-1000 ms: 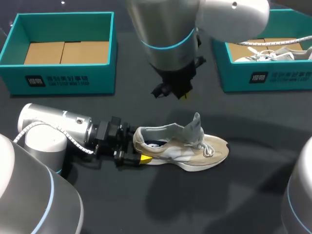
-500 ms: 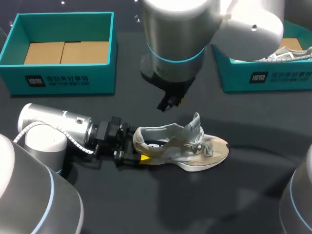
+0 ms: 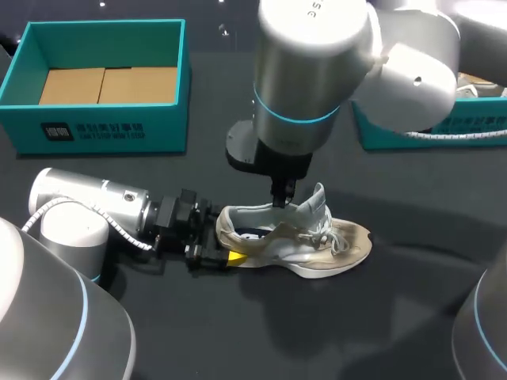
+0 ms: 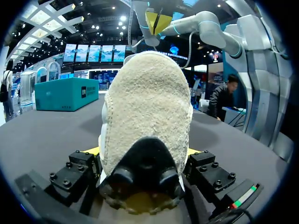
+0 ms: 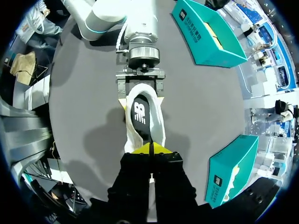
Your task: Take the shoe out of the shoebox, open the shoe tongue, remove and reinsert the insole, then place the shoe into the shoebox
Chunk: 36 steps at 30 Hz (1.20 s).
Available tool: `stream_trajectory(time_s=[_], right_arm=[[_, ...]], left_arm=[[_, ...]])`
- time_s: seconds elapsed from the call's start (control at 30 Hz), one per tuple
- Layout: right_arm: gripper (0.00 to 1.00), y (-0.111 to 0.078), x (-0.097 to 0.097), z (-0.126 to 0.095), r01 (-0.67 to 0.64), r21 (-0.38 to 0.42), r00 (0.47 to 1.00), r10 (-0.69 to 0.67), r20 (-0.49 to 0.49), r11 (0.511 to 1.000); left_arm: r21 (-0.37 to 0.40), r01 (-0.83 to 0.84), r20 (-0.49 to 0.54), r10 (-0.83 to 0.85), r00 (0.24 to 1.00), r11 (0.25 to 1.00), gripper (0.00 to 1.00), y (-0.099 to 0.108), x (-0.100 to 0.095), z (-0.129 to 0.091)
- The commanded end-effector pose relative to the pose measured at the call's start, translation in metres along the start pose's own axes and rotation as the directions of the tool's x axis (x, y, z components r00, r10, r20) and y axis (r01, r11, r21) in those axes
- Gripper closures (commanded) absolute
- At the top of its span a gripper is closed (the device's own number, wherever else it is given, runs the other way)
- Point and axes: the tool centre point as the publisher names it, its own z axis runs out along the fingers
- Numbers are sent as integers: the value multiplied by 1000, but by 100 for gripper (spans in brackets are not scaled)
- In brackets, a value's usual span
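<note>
A beige and white shoe [image 3: 305, 241] lies on its sole on the dark table, toe pointing right, tongue [image 3: 317, 202] standing up. My left gripper [image 3: 226, 239] lies low at the heel, one finger on each side, shut on the shoe [image 4: 145, 107]. My right gripper [image 3: 281, 198] hangs straight down over the shoe's mouth, fingers shut and empty, yellow tips [image 5: 150, 148] pressed together well above the dark insole [image 5: 140, 114]. From the left wrist view the right gripper [image 4: 156, 21] shows above the heel.
A teal shoebox [image 3: 103, 131] with a bare cardboard floor stands at the back left. A second teal box [image 3: 428, 131] at the back right is mostly hidden by my right arm. Open tabletop lies in front of the shoe.
My right arm has come down and forward, bringing its shut gripper from above the table behind the shoe to well over the shoe's opening. The left arm and shoe have stayed put.
</note>
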Motion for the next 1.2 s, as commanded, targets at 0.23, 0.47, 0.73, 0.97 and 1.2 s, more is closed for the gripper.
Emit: stream_trajectory(time_s=[0.23, 0.47, 0.73, 0.97, 1.2], right_arm=[[100, -2, -5, 9, 0, -22, 1000, -1, -24, 1000], [100, 28, -8, 38, 101, 51, 994, -99, -43, 994], [100, 37, -2, 61, 141, 70, 989, -138, -50, 988], [100, 34, -2, 63, 124, 63, 991, -120, -61, 990], [100, 32, -1, 79, 146, 46, 987, -142, -69, 988]], left_arm=[[0, 0, 0, 0, 1000, 1000, 100, 2, 1, 2], [0, 0, 0, 0, 1000, 1000, 100, 2, 1, 2], [0, 0, 0, 0, 1000, 1000, 100, 2, 1, 2], [0, 0, 0, 0, 1000, 1000, 100, 2, 1, 2], [0, 0, 0, 0, 1000, 1000, 100, 2, 1, 2]])
